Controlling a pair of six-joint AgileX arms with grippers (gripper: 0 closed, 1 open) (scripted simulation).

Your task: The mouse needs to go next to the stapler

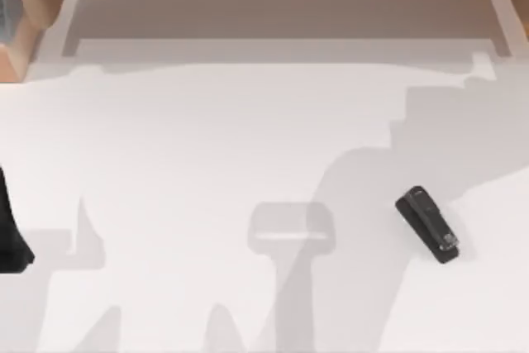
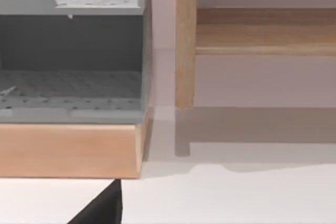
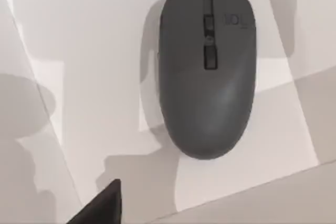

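Right arm's camera looks down on mouse (image 3: 208, 74).

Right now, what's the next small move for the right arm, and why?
Probably lower the right arm straight down onto the mouse: the right wrist view looks squarely at its top, so it lies ungrasped on the table. The stapler lies at the table's right side, waiting. The left arm sits parked at the left edge.

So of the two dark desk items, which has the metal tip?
The stapler, lying at the right of the table: long, narrow, silvery at one end. The mouse is rounded, all grey, with a scroll wheel.
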